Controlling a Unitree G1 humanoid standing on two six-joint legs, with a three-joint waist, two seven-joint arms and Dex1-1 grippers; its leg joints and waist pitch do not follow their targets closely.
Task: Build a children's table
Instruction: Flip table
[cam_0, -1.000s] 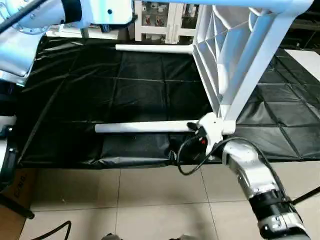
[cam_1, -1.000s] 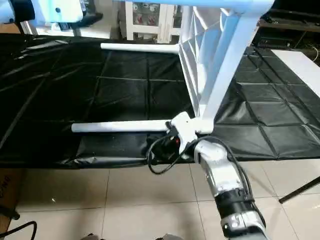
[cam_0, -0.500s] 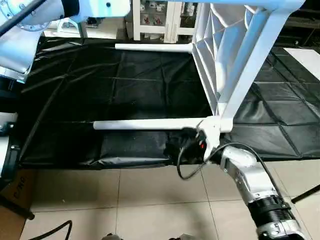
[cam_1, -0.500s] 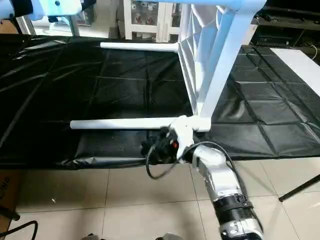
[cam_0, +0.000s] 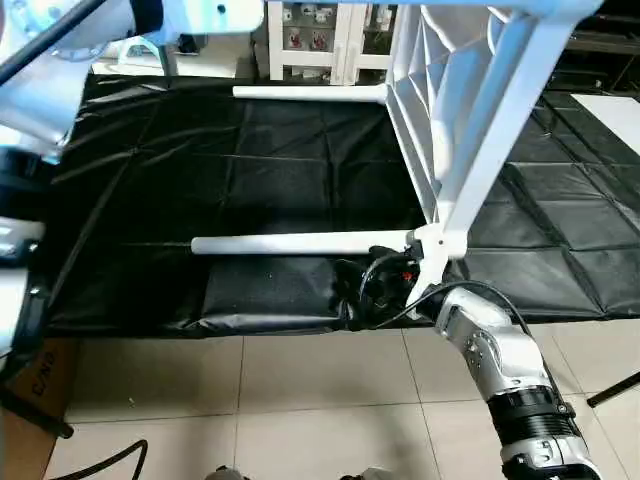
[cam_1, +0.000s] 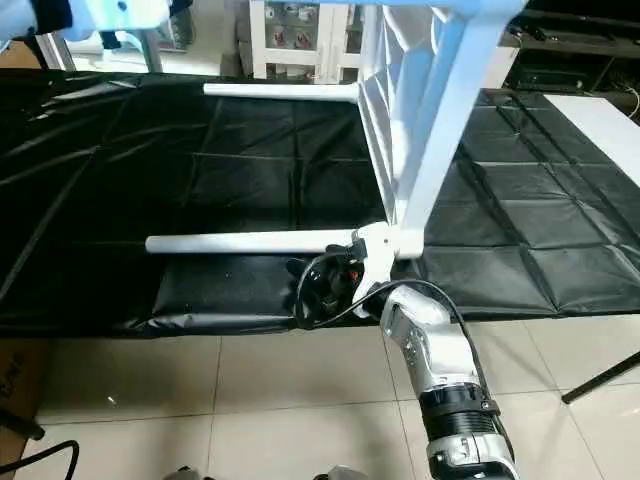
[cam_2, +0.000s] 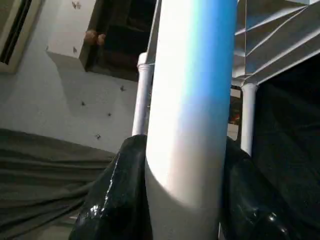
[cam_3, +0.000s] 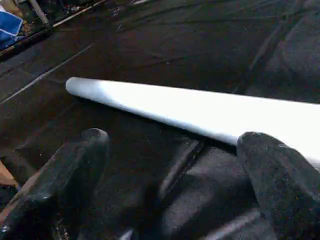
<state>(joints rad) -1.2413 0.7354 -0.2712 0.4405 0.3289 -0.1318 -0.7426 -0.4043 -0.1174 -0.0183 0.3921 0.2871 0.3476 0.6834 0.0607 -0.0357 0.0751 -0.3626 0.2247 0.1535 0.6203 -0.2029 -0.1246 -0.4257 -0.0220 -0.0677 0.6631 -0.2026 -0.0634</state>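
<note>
The left gripper (cam_2: 182, 200) is seen clamped around a white tube leg (cam_2: 192, 100), its two black fingers (cam_2: 117, 190) pressed against either side of the tube. That leg is carried high, across the upper edge of the head views. From it, the square white top (cam_0: 425, 110) is seen standing on edge, its diagonal-ribbed underside turned toward the robot's left.

Lower down, the right gripper (cam_3: 170, 175) is spread wide, nothing gripped between its fingers (cam_3: 272, 175). It is held low over the black sheet (cam_0: 250, 170), just beside the near leg (cam_0: 300, 243) and apart from it. The right forearm (cam_0: 500, 365) is seen reaching in from the tiled floor (cam_0: 300, 400), a black cable (cam_0: 375, 290) looped at its wrist.

The near leg is laid level just above the sheet, its free end pointing to the robot's left, its other end met at the top's lower corner socket (cam_0: 432, 245). A far leg (cam_0: 305, 93) is stretched out the same way further back, also joined to the top. The top's side rim is seen slanting up from the near corner. A white glass-door cabinet (cam_0: 320, 30) is stood beyond the sheet.
</note>
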